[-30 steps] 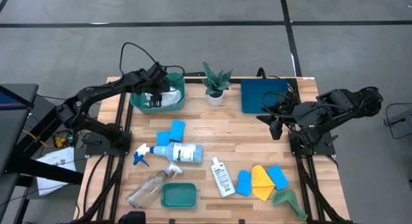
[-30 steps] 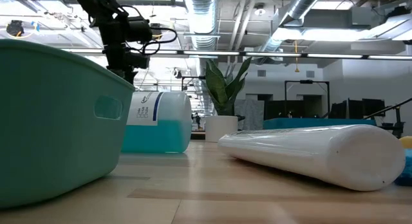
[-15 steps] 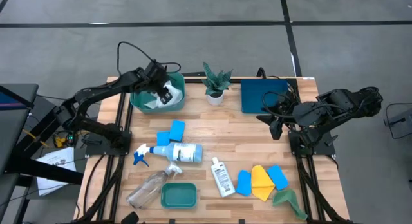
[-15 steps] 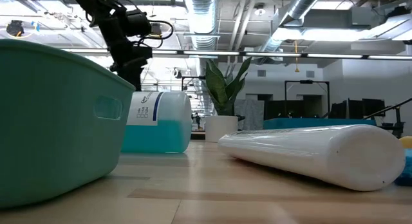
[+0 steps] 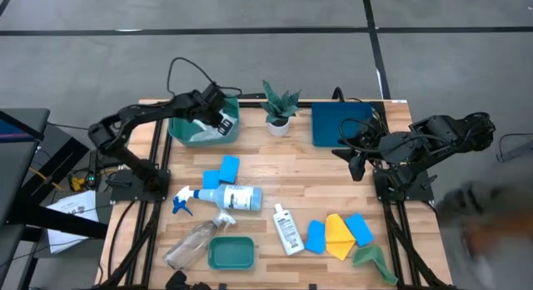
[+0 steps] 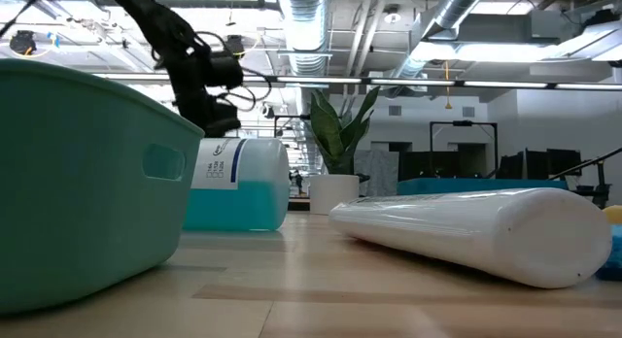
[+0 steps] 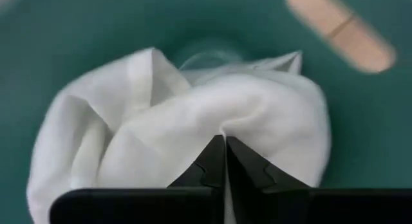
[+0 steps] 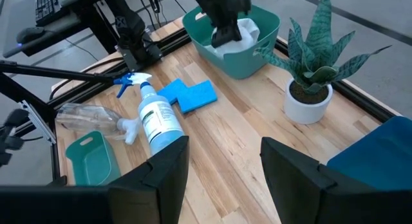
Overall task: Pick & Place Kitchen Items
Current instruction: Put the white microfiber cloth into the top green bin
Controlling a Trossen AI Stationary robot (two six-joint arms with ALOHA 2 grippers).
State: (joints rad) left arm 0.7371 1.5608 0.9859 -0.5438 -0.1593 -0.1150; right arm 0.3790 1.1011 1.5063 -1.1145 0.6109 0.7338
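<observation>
Your white cloth (image 7: 187, 127) lies bunched in the large green tub (image 5: 190, 137) at the far left of the table, and your left gripper (image 7: 225, 161) sits right over it with its fingers pressed together; the cloth's folds reach up to the tips, but you cannot tell from here whether any fabric is pinched between them. Beside that tub stands the small potted plant (image 5: 278, 115), and next to it the dark blue tray (image 5: 337, 123). Toward the middle of the table you have two blue sponges (image 5: 222, 172) touching each other, and just in front of them the white spray bottle with blue trigger (image 5: 225, 197) lying on its side. The clear spray bottle (image 5: 193, 242) lies nearer the front edge, next to the small green tub (image 5: 231, 253). The small white bottle (image 5: 288, 229) lies flat beside two more sponges (image 5: 316, 236) and the yellow cloth (image 5: 339, 234), with the green cloth (image 5: 372, 260) at the front right corner. Your right gripper (image 8: 222, 161) waits with fingers parted, holding nothing, above the table's right side near the blue tray.
</observation>
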